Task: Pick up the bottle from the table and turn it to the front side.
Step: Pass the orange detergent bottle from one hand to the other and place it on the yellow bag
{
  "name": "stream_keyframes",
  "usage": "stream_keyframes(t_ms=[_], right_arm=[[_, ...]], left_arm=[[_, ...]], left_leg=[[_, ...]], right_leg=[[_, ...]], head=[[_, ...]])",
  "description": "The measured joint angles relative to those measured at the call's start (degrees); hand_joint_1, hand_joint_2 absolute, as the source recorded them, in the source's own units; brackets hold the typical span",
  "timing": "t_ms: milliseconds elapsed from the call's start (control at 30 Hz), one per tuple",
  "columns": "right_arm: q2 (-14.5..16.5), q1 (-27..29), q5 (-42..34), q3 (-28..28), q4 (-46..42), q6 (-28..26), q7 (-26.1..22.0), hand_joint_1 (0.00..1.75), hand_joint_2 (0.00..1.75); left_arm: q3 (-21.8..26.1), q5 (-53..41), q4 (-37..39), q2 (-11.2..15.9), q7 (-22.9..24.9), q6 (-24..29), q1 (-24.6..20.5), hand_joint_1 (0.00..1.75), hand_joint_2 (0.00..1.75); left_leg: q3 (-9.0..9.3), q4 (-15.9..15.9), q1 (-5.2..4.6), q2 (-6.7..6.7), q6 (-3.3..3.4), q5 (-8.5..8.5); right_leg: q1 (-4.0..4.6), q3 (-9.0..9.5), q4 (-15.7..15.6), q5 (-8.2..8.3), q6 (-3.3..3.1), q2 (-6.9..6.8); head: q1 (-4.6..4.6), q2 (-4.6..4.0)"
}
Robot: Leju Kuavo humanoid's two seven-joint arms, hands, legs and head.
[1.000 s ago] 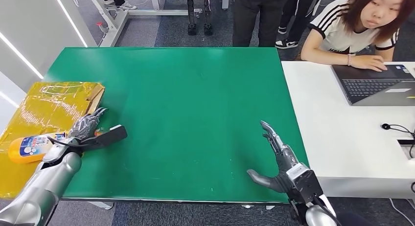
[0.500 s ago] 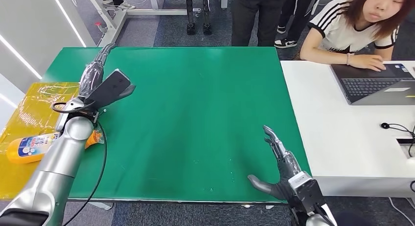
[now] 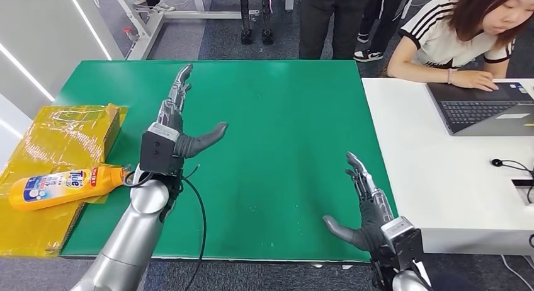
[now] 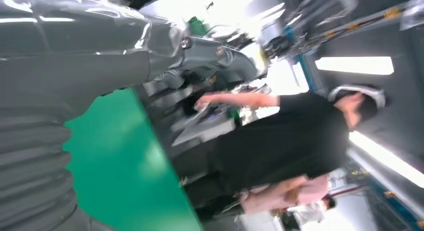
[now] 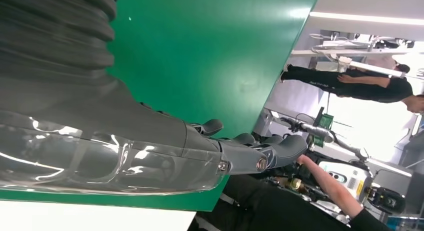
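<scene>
An orange bottle (image 3: 60,186) with a blue and white label lies on its side on the yellow sheet (image 3: 56,140) at the left edge of the green table (image 3: 271,127). My left hand (image 3: 179,124) is raised over the left middle of the table, fingers stretched out and apart, holding nothing, to the right of the bottle and clear of it. The left hand (image 4: 150,46) also fills the near side of the left wrist view. My right hand (image 3: 368,212) hovers open over the table's front right corner; the right wrist view shows that right hand (image 5: 165,146) above the green surface.
A white desk (image 3: 441,177) with a laptop (image 3: 485,111) adjoins the table on the right, and a person (image 3: 466,33) sits at it. Other people's legs (image 3: 334,20) stand behind the table's far edge. A yellow box flap (image 3: 107,124) rises beside the bottle.
My left arm has swung from the yellow sheet up and rightward over the table, uncovering the bottle. The right hand has barely shifted.
</scene>
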Motion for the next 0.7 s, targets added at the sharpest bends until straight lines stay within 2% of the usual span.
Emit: stream_keyframes(t_ms=[200,400,533,700], right_arm=[[1.2,0.7,0.1,0.2,0.0,-1.6,-0.5,0.0,1.75],[1.8,1.2,0.1,0.3,-0.1,-3.1,-1.3,0.0,1.75],[2.6,3.0,1.3,0.9,-0.7,-9.6,-3.4,0.0,1.75],[2.7,6.3,-1.7,3.9,-1.5,-16.9,-5.7,0.0,1.75]], left_arm=[[-0.3,2.9,-1.8,-1.7,-1.4,0.1,5.8,0.0,1.75],[-0.3,3.8,-2.5,-2.2,-1.1,-0.1,7.4,0.0,1.75],[-0.3,5.1,-3.7,-2.3,-1.4,-0.4,11.5,0.0,1.75],[-0.3,6.4,-6.5,-1.6,-2.5,-0.7,17.8,0.0,1.75]], left_leg=[[0.0,0.0,0.01,0.02,-0.01,-0.01],[-0.01,0.0,0.0,0.01,-0.01,-0.01],[-0.01,0.0,0.0,0.02,0.0,-0.05],[-0.01,0.0,0.01,0.02,-0.04,-0.15]], right_leg=[[0.02,-0.02,0.0,-0.03,0.01,0.02],[0.01,0.01,0.0,-0.02,0.01,0.01],[0.0,0.02,0.0,-0.04,0.03,0.02],[0.01,0.01,0.0,-0.18,0.04,0.01]], head=[[0.0,0.0],[0.01,0.0],[0.0,0.0],[0.0,0.0]])
